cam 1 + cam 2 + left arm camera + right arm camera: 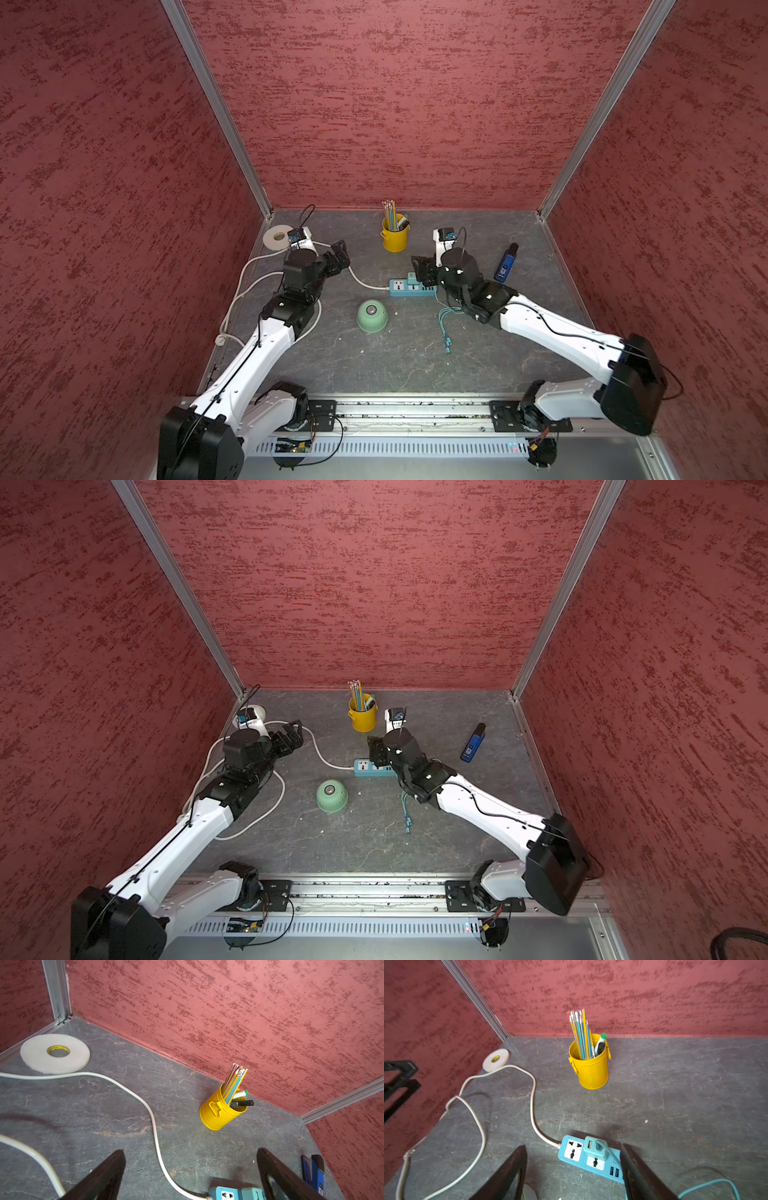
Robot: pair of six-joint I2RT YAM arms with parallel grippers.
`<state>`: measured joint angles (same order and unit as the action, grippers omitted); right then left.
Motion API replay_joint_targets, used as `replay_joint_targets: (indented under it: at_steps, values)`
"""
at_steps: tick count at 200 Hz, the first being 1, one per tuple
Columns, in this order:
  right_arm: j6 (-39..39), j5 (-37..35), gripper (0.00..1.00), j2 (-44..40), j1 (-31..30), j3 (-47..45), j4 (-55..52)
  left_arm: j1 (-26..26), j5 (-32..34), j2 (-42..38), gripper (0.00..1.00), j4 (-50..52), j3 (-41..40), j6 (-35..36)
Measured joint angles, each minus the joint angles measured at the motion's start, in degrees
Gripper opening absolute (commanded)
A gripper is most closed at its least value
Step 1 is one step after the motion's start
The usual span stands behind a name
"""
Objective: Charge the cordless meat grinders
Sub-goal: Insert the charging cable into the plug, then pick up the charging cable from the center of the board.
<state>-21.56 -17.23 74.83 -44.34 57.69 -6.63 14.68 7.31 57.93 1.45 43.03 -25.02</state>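
Meat grinder: pale green dome, button uppermost, standing on the grey table between the two arms, on the near side of the blue power strip and clear of it. Teal adapter sits plugged into the strip; its teal cable trails to a free end lying on the table, apart from the grinder. Right gripper: jaws spread over the strip, grasping nothing. Left gripper: jaws wide apart, empty, above the white cord
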Motion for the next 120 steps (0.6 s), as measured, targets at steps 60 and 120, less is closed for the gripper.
replay_joint_targets:
  at_steps: [60, 120]
  values:
    - [-3.1, 12.3, 0.61, -0.4, 2.7, -5.3, -15.1, 4.5, -4.3, 0.9, 0.96, 2.3, 5.3, 4.9]
    - [-7.4, 20.3, 0.59, 7.8, 2.6, -13.7, -20.3, 8.9, -2.2, 3.0, 0.95, 2.1, 5.3, 4.1]
